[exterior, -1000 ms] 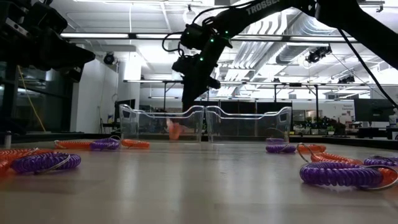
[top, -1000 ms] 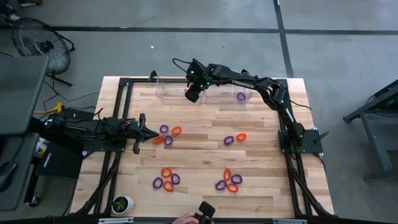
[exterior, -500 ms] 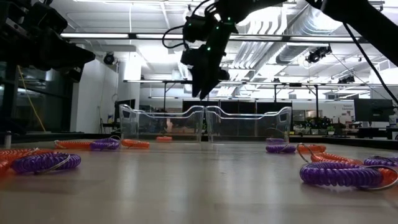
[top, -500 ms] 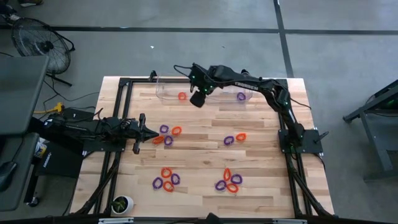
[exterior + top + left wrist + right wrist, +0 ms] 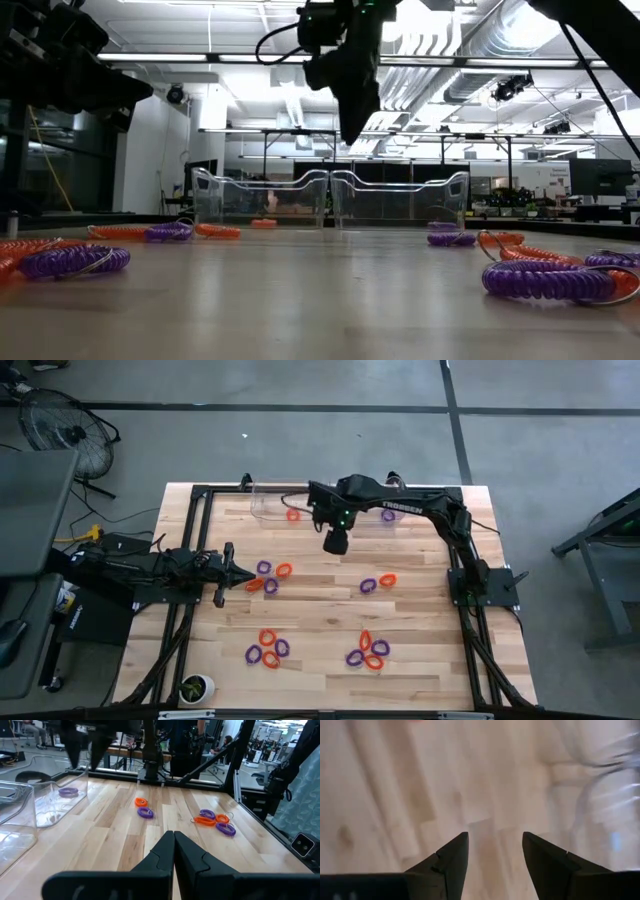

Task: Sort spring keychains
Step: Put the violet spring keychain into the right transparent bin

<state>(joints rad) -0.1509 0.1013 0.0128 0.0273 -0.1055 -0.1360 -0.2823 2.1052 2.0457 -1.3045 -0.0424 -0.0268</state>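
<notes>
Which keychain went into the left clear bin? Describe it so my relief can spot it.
Look along the table's far edge for two clear bins side by side. The left one holds a lone orange keychain; the purple keychain lies in the right bin.

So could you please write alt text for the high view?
Seen from above, the right gripper hangs open and empty over the wooden table, near two clear bins. Orange and purple spring keychains lie in clusters; the left gripper waits shut.

It was a robotics lab or workshop. A wooden table [image 5: 320, 610] on a black metal frame stood on a bare concrete floor [image 5: 300, 440], with a floor fan [image 5: 55, 425] nearby. Beyond it were exposed ceiling ducts [image 5: 480, 45], strip lights and further workbenches [image 5: 280, 750].
</notes>
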